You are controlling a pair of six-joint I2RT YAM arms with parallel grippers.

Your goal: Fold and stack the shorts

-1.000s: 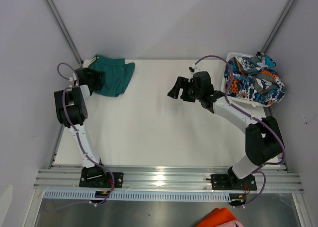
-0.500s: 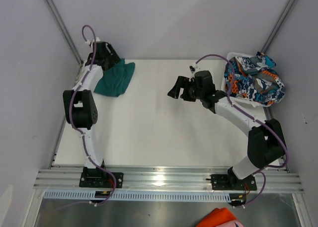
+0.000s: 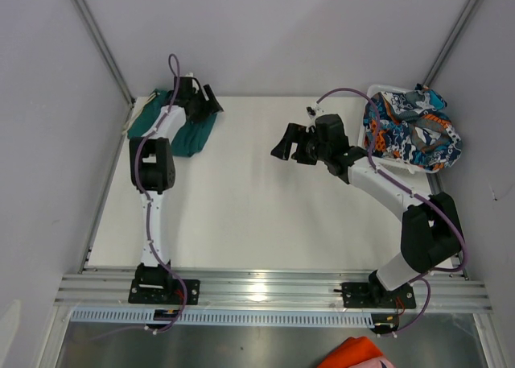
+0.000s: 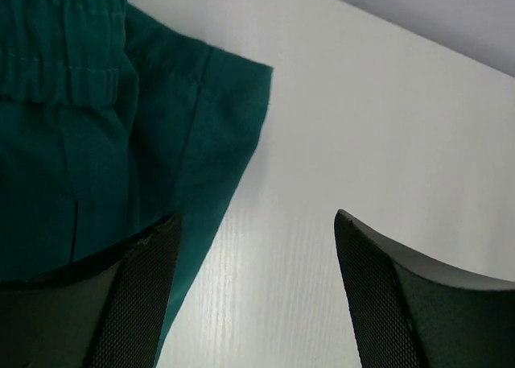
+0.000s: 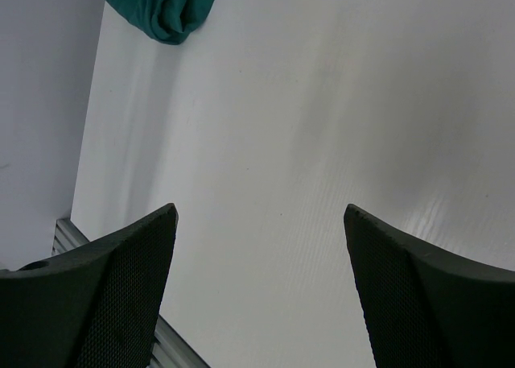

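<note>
left claw [image 4: 257, 223] wide, empty; teal-green shorts [image 4: 80, 142] lie just beside its left finger on table [image 4: 386, 102]. right claw [image 5: 261, 211] wide, empty; printed shorts [image 3: 410, 130] well behind it, heaped in white mesh basket [image 3: 376, 90].

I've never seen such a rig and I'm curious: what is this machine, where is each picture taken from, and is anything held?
It is two robot arms, the left arm and the right arm, bolted at the near edge of a white table. The wide picture looks down from above; the other two come from a camera on each wrist. Teal shorts lie far left; printed shorts sit in a white basket far right. The left hand and the right hand are open, holding nothing.
</note>
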